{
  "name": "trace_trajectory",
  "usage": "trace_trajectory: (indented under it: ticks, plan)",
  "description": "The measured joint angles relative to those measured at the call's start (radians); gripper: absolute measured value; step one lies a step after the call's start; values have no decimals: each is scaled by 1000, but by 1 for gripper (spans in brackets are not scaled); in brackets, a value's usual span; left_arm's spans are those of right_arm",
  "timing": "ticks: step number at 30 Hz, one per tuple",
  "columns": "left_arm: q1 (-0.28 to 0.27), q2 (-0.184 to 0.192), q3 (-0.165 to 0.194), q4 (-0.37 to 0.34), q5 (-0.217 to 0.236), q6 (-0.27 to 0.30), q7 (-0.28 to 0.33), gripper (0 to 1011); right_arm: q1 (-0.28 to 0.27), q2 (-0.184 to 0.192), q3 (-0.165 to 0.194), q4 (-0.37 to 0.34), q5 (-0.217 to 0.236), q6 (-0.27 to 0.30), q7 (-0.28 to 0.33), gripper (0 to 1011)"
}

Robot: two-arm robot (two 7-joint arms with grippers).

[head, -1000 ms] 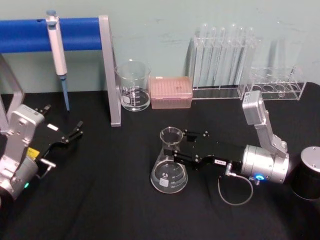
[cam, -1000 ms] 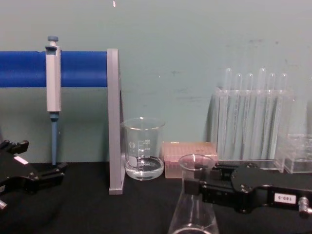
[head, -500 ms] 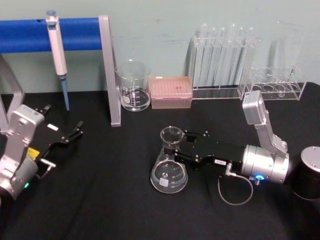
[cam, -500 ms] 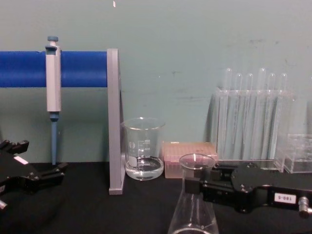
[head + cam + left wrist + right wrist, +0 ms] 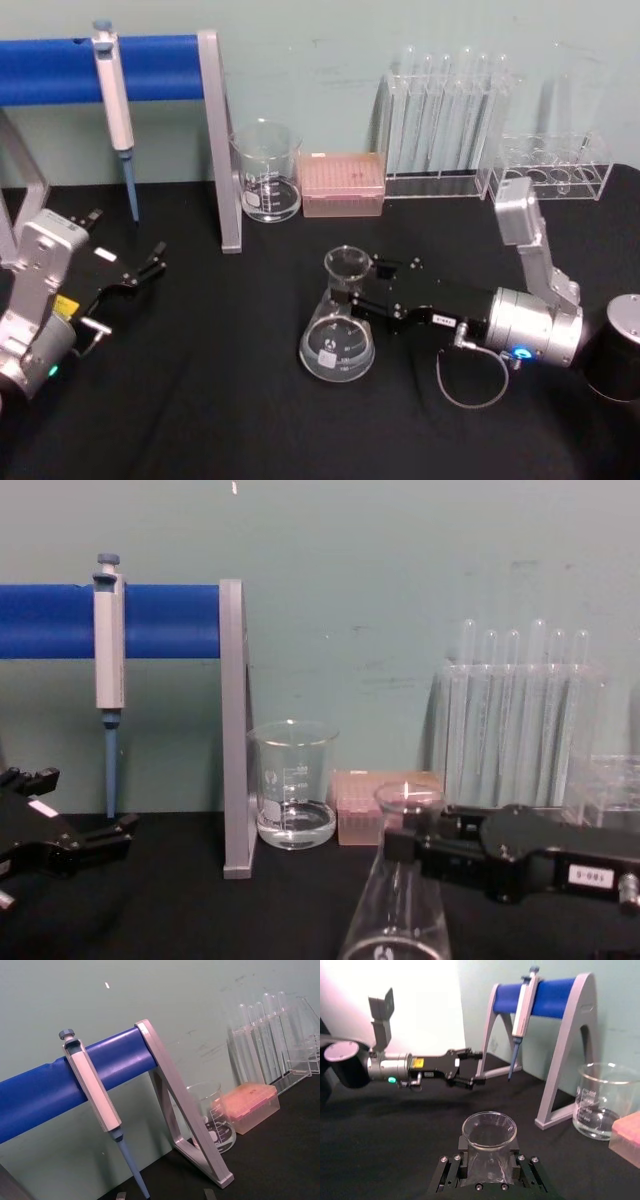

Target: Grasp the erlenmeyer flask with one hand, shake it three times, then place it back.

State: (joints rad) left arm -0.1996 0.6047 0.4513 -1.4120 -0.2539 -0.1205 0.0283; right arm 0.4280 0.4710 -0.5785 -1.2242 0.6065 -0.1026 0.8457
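The erlenmeyer flask (image 5: 338, 322) sits near the middle of my head view: clear glass, with a wide round base, sloping sides and a short neck ending in a rimmed mouth. There is a small round white mark low on the glass. It leans a little, with the mouth tipped toward 1 o'clock of the base. I cannot tell whether the base rests on the counter (image 5: 220, 400) or sits just off it. My right tool (image 5: 358, 285) comes in from 3 o'clock and is clamped on the neck just under the rim, one flat black jaw on each side of the glass. A small white label (image 5: 588, 876) with dark digits sits farther back on its body. At 11 o'clock from the flask stands a straight-sided beaker (image 5: 266, 172) with printed markings and a little clear liquid in the bottom. A pink tip box (image 5: 342, 184) is just beside it at 12 o'clock. At 1 o'clock a clear rack of tall test tubes (image 5: 445, 125) stands against the wall, with a lower clear rack (image 5: 548, 165) beside it. Out at 9 o'clock, well apart from the flask, my left tool (image 5: 140, 270) hangs over the counter with its fingers spread and nothing between them. Behind it, at 10 o'clock, a grey pipette (image 5: 115, 100) hangs from a blue bar (image 5: 160, 66) carried on grey uprights. A black cylinder (image 5: 615, 350) stands at the counter's 3 o'clock edge. The counter is covered in flat black cloth, and the wall (image 5: 320, 60) behind it is pale green.
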Motion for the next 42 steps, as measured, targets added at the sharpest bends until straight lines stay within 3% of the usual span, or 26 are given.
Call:
trace_trajectory:
  ticks: [7, 16, 24, 31, 42]
  plan:
    - [0, 0, 0, 0, 0, 0, 0, 1001, -38, 15, 42, -82, 30, 12, -70, 447]
    - [0, 0, 0, 0, 0, 0, 0, 1001, -120, 39, 115, -259, 28, 56, -262, 447]
    - [0, 0, 0, 0, 0, 0, 0, 1001, -186, 35, 160, -393, -46, 91, -432, 447]
    - [0, 0, 0, 0, 0, 0, 0, 1001, -238, 29, 198, -452, -101, 105, -530, 447]
    - [0, 0, 0, 0, 0, 0, 0, 1001, -297, 4, 242, -485, -137, 105, -591, 447]
